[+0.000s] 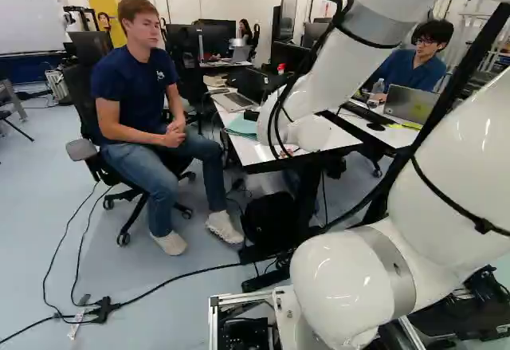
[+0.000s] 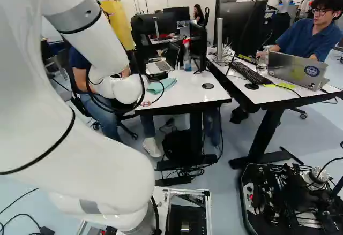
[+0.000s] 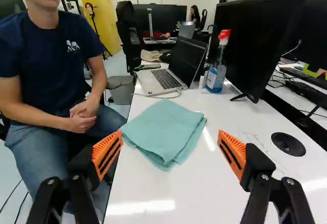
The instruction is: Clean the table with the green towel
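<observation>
At the table's near left corner in the right base view, a bit of my gripper [image 2: 146,104] shows past the white wrist. In the wrist view the gripper [image 3: 170,150] has its two orange-padded fingers spread wide, nothing held between them. Ahead of them, the green towel [image 3: 163,127] lies folded and flat on the white table [image 3: 204,183], nearer the finger on the seated person's side. The same towel [image 2: 162,85] appears just beyond the wrist in the right base view.
Beyond the towel stand an open laptop [image 3: 166,76], a blue spray bottle [image 3: 216,73] and a monitor [image 3: 255,45]. A round black disc [image 3: 288,144] is set on the tabletop. A person sits close beside the table's left edge. Another desk holds a grey laptop [image 2: 295,69].
</observation>
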{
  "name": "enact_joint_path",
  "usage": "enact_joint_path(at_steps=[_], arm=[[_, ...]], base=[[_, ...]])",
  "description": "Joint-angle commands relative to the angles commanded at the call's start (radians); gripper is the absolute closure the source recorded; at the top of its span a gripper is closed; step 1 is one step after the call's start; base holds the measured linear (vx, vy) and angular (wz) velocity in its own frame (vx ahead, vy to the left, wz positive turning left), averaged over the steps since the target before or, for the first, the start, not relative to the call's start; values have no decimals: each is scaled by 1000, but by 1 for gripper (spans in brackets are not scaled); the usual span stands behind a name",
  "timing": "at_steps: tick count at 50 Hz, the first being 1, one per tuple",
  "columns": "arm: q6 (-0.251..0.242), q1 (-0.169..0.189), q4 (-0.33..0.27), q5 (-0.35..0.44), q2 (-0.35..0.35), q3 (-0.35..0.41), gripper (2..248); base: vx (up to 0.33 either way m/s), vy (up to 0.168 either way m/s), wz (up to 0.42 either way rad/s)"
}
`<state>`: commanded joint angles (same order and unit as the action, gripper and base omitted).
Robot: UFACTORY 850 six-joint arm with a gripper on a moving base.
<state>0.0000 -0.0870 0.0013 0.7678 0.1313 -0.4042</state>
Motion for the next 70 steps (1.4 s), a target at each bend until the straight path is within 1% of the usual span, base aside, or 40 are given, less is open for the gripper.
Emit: enact_joint_path(at_steps=[21, 70], arm=[[0, -23, 42, -101, -72, -119, 3], [0, -69, 216, -388, -231, -398, 3]], base=[[0, 0, 0], [0, 0, 0]])
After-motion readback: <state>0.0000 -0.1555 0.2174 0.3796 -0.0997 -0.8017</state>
